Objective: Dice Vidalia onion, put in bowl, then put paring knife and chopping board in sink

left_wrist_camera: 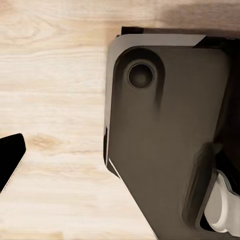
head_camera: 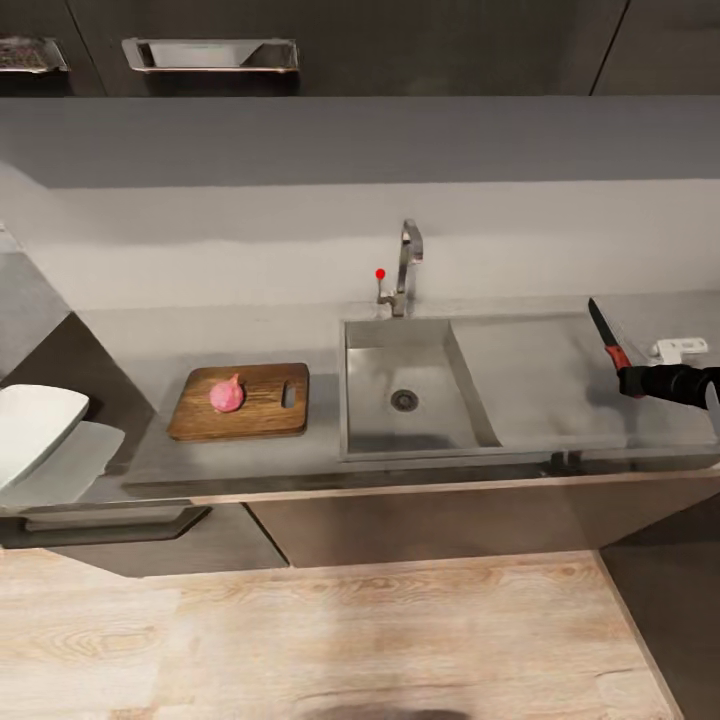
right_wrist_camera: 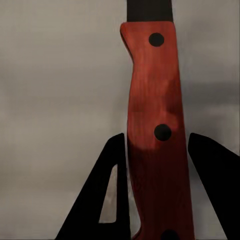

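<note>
The Vidalia onion (head_camera: 227, 394), a whole pinkish bulb, lies on the brown chopping board (head_camera: 255, 412) left of the sink (head_camera: 372, 415). The steel basin holds nothing but its drain. At the far right, over the drainboard (head_camera: 540, 375), my right gripper (head_camera: 636, 381) is shut on the paring knife (head_camera: 602, 327), dark blade pointing up and away. In the right wrist view the gripper (right_wrist_camera: 156, 200) clamps the knife's red riveted handle (right_wrist_camera: 155, 100) between two black fingers. The white bowl (head_camera: 30, 420) stands on the countertop (head_camera: 150, 335) at the far left. A black fingertip (left_wrist_camera: 10, 160) hangs over the floor.
A chrome faucet (head_camera: 408, 262) with a red knob (head_camera: 380, 273) rises behind the basin. A small white part of my right arm shows at the wrist. Black upper cabinets (head_camera: 330, 45) hang overhead. Wooden floor (head_camera: 330, 640) runs along the counter; the robot's dark base (left_wrist_camera: 165, 130) stands on it.
</note>
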Controlling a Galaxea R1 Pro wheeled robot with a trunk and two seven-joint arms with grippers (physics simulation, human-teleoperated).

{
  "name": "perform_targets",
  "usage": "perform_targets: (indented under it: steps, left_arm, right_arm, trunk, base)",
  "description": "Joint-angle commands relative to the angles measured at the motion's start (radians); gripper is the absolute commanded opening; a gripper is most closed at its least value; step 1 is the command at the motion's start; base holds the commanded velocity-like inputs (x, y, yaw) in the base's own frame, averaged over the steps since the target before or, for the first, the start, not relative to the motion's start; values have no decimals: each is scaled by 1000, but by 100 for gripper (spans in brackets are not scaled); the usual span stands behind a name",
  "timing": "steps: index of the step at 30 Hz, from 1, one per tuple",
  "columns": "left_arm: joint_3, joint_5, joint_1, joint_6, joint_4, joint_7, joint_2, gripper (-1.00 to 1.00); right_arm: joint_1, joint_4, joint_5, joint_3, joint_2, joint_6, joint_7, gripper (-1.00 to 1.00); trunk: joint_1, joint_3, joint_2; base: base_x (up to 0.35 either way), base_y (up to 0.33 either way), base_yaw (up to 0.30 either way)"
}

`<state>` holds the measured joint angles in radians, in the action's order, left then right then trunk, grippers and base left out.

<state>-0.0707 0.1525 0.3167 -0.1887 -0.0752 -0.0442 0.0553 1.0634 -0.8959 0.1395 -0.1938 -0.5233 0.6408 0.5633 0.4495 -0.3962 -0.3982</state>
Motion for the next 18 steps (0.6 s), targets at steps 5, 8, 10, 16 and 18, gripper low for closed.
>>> perform_targets:
  steps: [5,8,10,16,18]
  left_arm:
    - [-8,10,2,-7,-5,-5,0,100]
    - [-8,10,2,-7,-5,-4,0,100]
    - [-8,10,2,-7,-5,-4,0,100]
    - [-8,10,2,-7,-5,-4,0,100]
    - [-8,10,2,-7,-5,-5,0,100]
  right_arm:
    - [1,0,9,-3,2,3,10,-100]
    - [1,0,9,-3,2,3,10,-100]
    - [1,0,9,-3,2,3,10,-100]
    - [1,0,9,-3,8,2,10,-100]
    - [1,0,9,-3,13,3,10,-100]
  trunk:
    - [1,-2,-2]
    - [1,-2,-2]
    - [1,-2,-2]
    - [1,-2,-2]
    - [1,-2,-2]
  base:
    - [-59,322,0]
    - [-91,321,0]
    - [-95,321,0]
    - [-124,317,0]
    - [-136,316,0]
